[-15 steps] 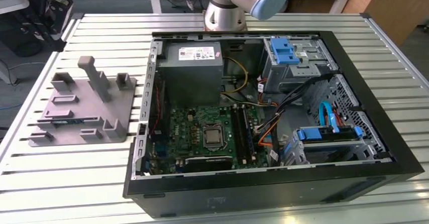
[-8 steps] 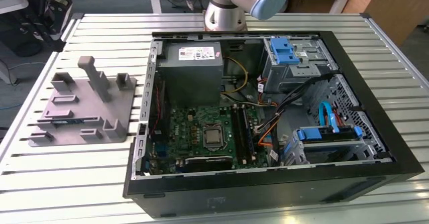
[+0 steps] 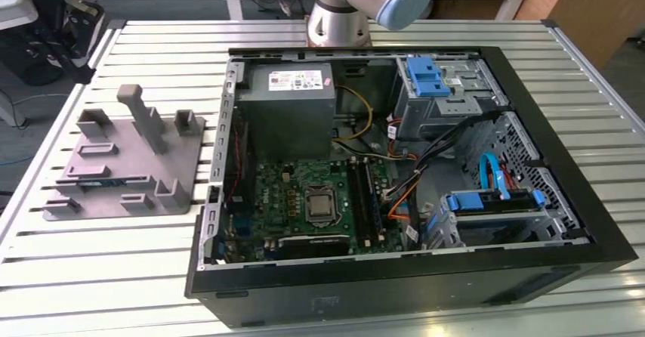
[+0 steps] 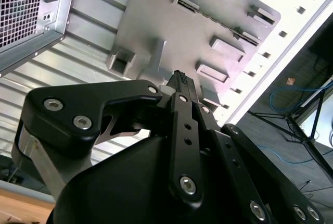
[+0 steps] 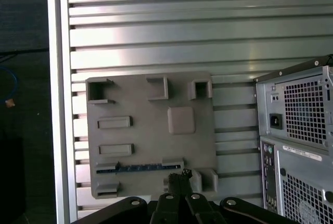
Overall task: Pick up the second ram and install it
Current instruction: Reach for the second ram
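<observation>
1. The gripper point(image 5: 179, 174) hangs well above the plate point(image 5: 151, 125). Its tips seem to be pressed together with nothing between them, though the angle is poor.
2. The ram point(image 5: 140, 167) is seated in a slot near one edge of the plate, ungripped, outside the case point(image 3: 403, 292).
3. A sound pick would be made by closing on the ram's flat faces, centred along its length, with a straight descent kept clear of the posts.
4. The ram is seen as a thin, rigid, dark-blue strip. The plate is matt grey with blocky posts, and the table point(image 5: 156, 26) is ribbed metal.
</observation>
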`<state>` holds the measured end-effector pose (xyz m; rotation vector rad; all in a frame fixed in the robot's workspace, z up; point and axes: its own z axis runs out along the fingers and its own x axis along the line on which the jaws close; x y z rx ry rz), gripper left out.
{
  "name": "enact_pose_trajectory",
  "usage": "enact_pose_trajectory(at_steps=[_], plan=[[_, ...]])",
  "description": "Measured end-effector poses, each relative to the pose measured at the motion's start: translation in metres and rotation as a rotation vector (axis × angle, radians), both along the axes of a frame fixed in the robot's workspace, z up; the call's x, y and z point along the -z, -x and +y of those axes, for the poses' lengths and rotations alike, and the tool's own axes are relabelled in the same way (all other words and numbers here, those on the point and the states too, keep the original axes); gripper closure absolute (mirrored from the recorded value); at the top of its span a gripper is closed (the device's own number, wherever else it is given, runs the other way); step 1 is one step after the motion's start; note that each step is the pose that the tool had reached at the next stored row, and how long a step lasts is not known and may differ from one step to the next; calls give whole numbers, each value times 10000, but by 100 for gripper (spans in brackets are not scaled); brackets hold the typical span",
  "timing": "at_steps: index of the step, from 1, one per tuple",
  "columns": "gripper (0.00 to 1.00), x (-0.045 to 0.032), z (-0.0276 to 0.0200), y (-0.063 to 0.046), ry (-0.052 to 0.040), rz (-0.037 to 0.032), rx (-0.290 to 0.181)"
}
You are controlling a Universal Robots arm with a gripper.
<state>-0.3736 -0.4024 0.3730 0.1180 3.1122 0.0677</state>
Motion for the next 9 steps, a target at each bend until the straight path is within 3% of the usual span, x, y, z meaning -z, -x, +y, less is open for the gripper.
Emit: enact_pose_trajectory(at_steps=[9], plan=[[90,128,-2,50,0,1,0]])
